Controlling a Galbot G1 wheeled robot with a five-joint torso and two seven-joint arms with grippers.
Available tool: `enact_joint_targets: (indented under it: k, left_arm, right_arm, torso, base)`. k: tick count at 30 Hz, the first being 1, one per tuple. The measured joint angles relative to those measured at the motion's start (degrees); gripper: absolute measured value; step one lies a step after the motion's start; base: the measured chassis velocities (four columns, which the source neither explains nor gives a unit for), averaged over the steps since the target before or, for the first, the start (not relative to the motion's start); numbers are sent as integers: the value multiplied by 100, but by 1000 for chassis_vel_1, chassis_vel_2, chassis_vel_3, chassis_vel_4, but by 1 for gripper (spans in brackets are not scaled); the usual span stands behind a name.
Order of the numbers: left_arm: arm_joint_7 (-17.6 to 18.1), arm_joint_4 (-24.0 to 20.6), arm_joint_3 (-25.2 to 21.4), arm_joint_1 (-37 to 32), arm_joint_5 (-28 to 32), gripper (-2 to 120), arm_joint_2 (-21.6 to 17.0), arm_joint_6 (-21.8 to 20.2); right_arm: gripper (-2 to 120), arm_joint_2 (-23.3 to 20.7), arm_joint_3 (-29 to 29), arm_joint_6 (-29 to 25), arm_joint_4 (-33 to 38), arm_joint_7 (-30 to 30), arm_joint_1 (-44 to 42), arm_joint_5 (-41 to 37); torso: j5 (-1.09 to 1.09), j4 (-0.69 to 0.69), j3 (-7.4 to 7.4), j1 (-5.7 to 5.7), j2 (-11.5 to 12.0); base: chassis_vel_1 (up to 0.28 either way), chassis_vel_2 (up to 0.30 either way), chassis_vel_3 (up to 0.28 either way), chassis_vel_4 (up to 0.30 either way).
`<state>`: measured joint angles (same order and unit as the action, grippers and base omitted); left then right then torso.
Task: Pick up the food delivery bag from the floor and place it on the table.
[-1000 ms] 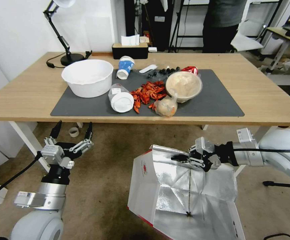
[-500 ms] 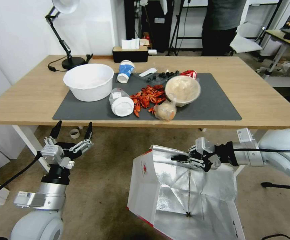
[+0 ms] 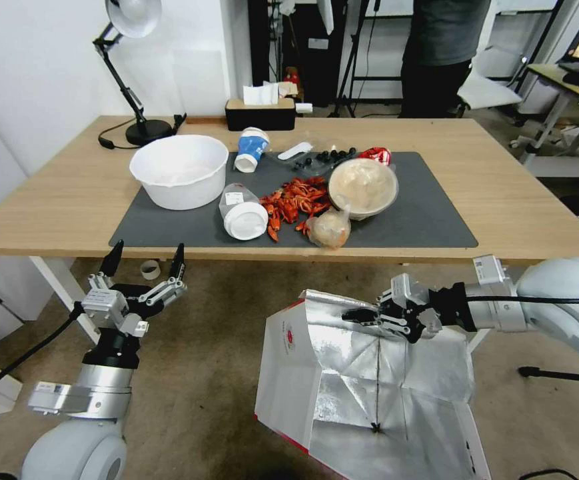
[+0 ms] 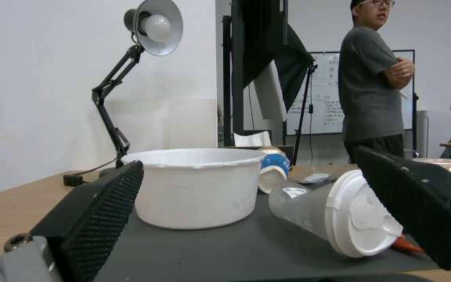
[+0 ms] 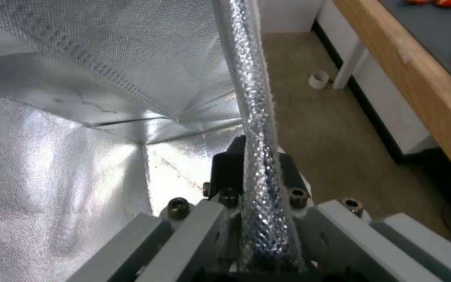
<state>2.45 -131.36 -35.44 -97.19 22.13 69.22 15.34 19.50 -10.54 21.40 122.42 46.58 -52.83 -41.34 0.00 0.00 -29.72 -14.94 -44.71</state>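
Observation:
The food delivery bag (image 3: 369, 387) hangs tilted just above the brown floor, in front of the table (image 3: 522, 200). It is white outside, with a small red logo and an open mouth that shows silver foil. My right gripper (image 3: 359, 315) is shut on its upper foil rim (image 5: 257, 117). That rim runs pinched between the black fingers (image 5: 225, 168) in the right wrist view. My left gripper (image 3: 146, 257) is open, held up below the table's front edge at the left. Its fingers (image 4: 100, 219) frame the tabletop.
On the dark mat (image 3: 436, 223) are a white bowl (image 3: 179, 170), two cups on their sides (image 3: 242, 213), red shells (image 3: 296, 199), a covered bowl (image 3: 364, 187) and a knotted plastic bag (image 3: 329, 230). A lamp (image 3: 132, 67) stands at the back left. A tape roll (image 3: 148, 269) lies beside the white table leg (image 3: 56, 287).
The camera has moved: table and floor sit a little lower in the picture. Both arms and the held bag keep their places in it. Both grips are unchanged.

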Motion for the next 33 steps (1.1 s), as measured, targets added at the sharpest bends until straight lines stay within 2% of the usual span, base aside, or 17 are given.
enact_joint_targets:
  k: [33]
  left_arm:
    - [2, -12, -6, -12, 2, 100, 2, -5]
  right_arm:
    - [0, 0, -19, -37, -7, 47, 1, -23]
  torso:
    - [0, 0, -509, -369, -876]
  base:
    - [0, 0, 0, 0]
